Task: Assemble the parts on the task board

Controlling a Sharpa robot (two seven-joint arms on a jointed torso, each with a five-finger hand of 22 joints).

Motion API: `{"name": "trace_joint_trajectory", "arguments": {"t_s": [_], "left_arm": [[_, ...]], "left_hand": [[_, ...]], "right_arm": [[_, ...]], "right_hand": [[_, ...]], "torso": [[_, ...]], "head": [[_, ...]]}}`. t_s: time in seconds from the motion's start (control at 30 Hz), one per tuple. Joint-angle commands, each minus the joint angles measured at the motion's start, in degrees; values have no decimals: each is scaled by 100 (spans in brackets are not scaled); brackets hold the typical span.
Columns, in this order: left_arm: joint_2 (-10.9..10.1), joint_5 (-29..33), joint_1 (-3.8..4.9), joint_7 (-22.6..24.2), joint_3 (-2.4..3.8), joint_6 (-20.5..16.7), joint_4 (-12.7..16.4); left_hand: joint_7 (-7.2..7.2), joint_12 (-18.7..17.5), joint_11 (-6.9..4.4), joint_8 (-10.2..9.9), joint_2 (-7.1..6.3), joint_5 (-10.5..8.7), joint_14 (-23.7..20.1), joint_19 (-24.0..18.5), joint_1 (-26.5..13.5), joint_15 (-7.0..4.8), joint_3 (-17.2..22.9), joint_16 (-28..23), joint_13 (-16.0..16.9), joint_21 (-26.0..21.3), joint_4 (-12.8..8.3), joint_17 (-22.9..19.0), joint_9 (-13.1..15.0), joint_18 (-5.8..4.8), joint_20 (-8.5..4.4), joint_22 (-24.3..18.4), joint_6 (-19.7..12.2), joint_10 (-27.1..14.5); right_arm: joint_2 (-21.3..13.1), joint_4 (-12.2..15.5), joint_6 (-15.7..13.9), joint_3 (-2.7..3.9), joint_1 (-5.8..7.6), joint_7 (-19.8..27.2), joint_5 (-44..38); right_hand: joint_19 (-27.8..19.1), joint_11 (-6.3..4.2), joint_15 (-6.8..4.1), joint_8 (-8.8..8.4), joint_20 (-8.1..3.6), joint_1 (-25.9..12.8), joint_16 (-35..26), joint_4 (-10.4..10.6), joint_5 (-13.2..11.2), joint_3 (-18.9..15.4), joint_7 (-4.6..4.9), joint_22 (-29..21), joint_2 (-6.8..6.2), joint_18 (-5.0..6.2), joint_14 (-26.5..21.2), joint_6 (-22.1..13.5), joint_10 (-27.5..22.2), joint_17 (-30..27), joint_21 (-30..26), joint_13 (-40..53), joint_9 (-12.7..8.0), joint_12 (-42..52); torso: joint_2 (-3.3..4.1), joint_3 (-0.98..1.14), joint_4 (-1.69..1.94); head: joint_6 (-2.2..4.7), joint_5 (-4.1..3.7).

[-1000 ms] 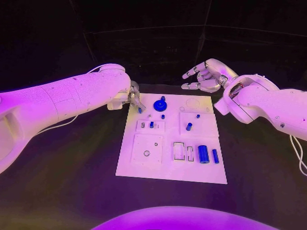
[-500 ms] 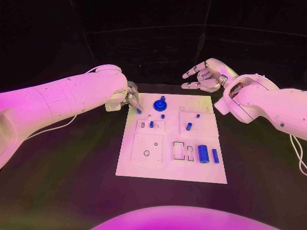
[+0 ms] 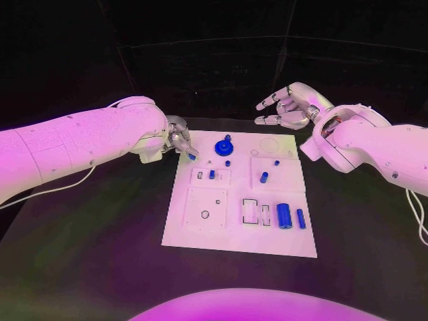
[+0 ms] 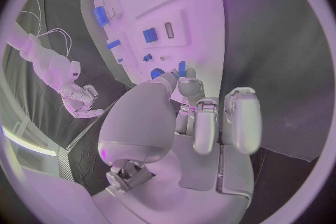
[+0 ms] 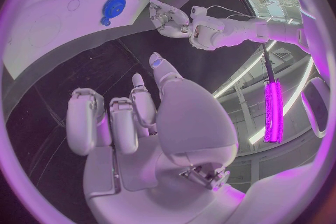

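The white task board (image 3: 235, 231) lies mid-table. My left hand (image 3: 179, 139) hovers at its back left corner and pinches a small blue part (image 3: 192, 156) between thumb and a finger; the left wrist view shows that part (image 4: 182, 69) at the fingertips (image 4: 187, 85) above the board (image 4: 196, 5). A blue gear (image 3: 224, 147) stands just right of that hand. My right hand (image 3: 286, 107) hangs beyond the board's back right corner, fingers apart and holding nothing. The right wrist view shows the right hand (image 5: 133, 117), the gear (image 5: 114, 7) and the left hand (image 5: 168, 14).
On the board's front right lie a blue cylinder (image 3: 283, 215) and a blue bar (image 3: 300, 217). Small blue pegs (image 3: 263, 176) stand near its middle. A thin cable (image 3: 421, 227) trails from the right arm over the black table.
My left arm has swung outward to the left, and its hand with the blue part has shifted slightly left at the board's corner. The right hand has stayed put.
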Motion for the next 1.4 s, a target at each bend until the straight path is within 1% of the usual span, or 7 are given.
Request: {"name": "trace_joint_trajectory", "arguments": {"t_s": [0.03, 0.27, 0.33, 0.53, 0.7, 0.9, 1.4], "left_arm": [[-180, 97, 3, 95, 1, -699, 328], [-527, 54, -49, 102, -9, -1258, 933], [-614, -42, -85, 114, -10, -1388, 1100], [-746, -304, -211, 85, -13, -1562, 1384], [-759, -391, -308, 24, -14, -1531, 1464], [-716, -469, -377, -36, -15, -1437, 1490], [-629, -571, -414, -113, -16, -1063, 1450]], "left_hand": [[-17, 31, 1, 38, -59, -5, 606, 95, -48, -27, 724, 18, 10, 2, -661, 1510, 239, -42, -36, 384, -5, 53], [-24, 50, -5, 61, -98, -7, 606, 109, -92, -33, 817, 18, 24, 21, -676, 1510, 257, -48, -42, 412, 0, 74], [-25, 55, -6, 66, -105, -7, 606, 113, -98, -34, 833, 18, 29, 26, -679, 1510, 260, -50, -43, 418, 1, 79], [-29, 73, -10, 77, -125, -7, 606, 120, -115, -38, 877, 18, 46, 36, -689, 1510, 269, -53, -46, 432, 4, 96], [-32, 83, -14, 89, -146, -9, 606, 123, -141, -42, 927, 18, 54, 38, -696, 1510, 279, -53, -49, 436, 5, 109], [-33, 110, -15, 96, -155, -10, 606, 130, -160, -44, 952, 18, 83, 48, -695, 1510, 284, -56, -51, 449, 8, 127], [-37, 82, -17, 111, -173, -15, 606, 127, -214, -46, 993, 18, 46, 40, -683, 1510, 296, -54, -53, 441, 14, 120]], "right_arm": [[-12, 5, 17, 4, 10, 44, 10], [-26, -8, 19, 4, 10, 42, 10], [-28, -12, 21, 4, 10, 43, 10], [-32, -21, 26, 3, 9, 46, 10], [-35, -26, 27, 3, 9, 47, 10], [-27, -39, 28, 3, 9, 48, 10], [-10, -51, 28, 3, 8, 49, 10]], "right_hand": [[-31, 5, -36, 25, 0, 6, -19, -4, 23, -42, 11, -5, 48, 77, 511, -38, -24, 1162, -18, 69, -6, -32], [-31, 5, -36, 25, 0, 6, -19, -4, 23, -42, 11, -5, 48, 77, 511, -38, -24, 1162, -18, 69, -6, -32], [-31, 5, -36, 25, 0, 6, -19, -4, 23, -42, 11, -5, 48, 77, 511, -38, -24, 1162, -18, 69, -6, -32], [-31, 5, -36, 25, 0, 6, -19, -4, 23, -42, 11, -5, 48, 77, 511, -38, -24, 1162, -18, 69, -6, -32], [-31, 5, -36, 25, 0, 6, -19, -4, 23, -42, 11, -5, 48, 77, 511, -38, -24, 1162, -18, 69, -6, -32], [-31, 5, -36, 25, 0, 6, -19, -4, 23, -42, 11, -5, 48, 77, 511, -38, -24, 1162, -18, 69, -6, -32], [-31, 5, -36, 25, 0, 6, -19, -4, 23, -42, 11, -5, 48, 77, 511, -38, -24, 1162, -18, 69, -6, -32]], "torso": [[-2, 1, 4], [-7, 1, 29], [-12, 0, 45], [-10, -4, 39], [-8, 1, 31], [-2, 0, 31], [-3, 2, 28]], "head": [[-2, 10], [4, 16], [5, 24], [6, 28], [15, 42], [17, 41], [-7, 25]]}}
